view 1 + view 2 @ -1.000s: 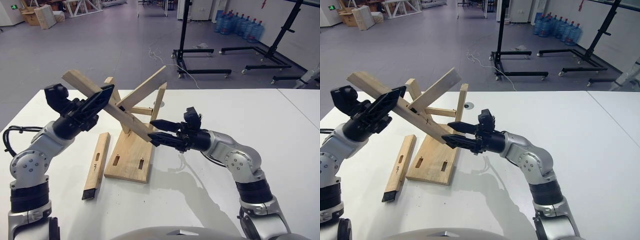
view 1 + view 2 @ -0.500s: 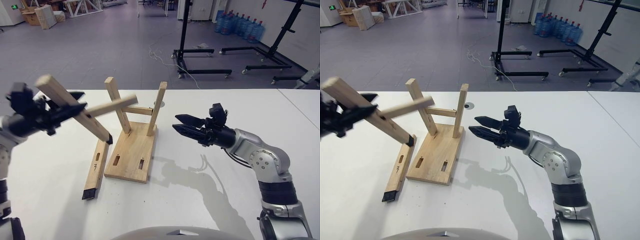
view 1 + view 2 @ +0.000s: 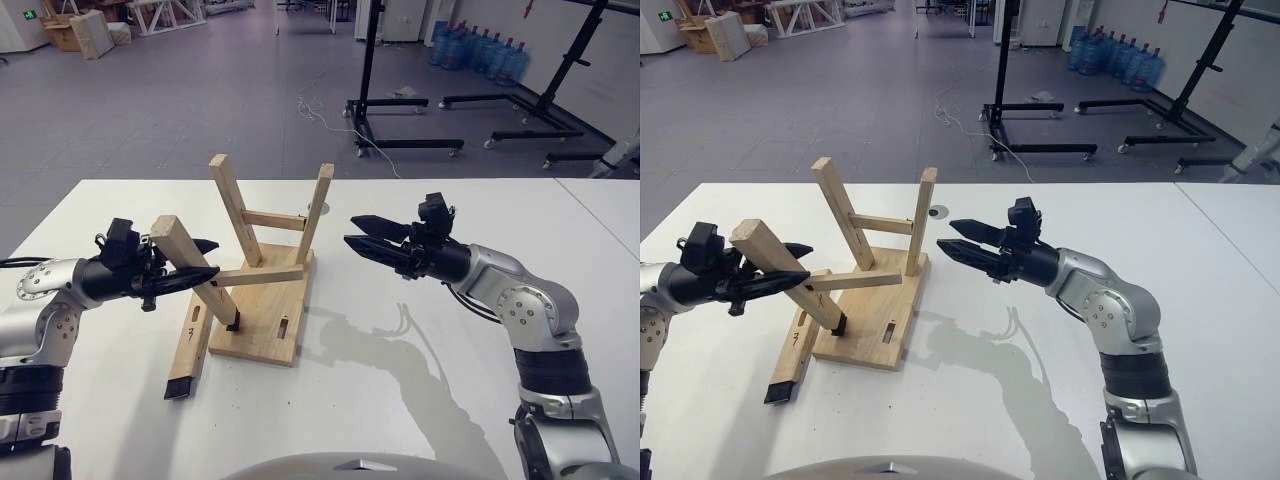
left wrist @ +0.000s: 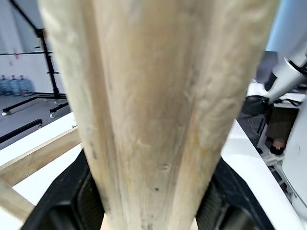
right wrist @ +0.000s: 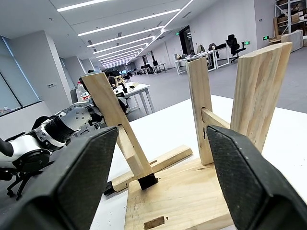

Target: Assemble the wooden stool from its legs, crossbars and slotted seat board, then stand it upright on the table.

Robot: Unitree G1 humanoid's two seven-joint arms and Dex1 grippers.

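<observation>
The left fingers clench a leg with its crossbar, its dark foot at the edge of the slotted seat board on the tabletop. The right fingers hang spread, grasping nothing, beside the two legs standing in the board. Fitting the second leg pair seems in hand. Next, that foot needs steering into its slot.

On my left wrist camera the held leg is a close blur, both ends cut off. At the seat board I can't tell whether its dark foot touches wood or sits in a slot.
</observation>
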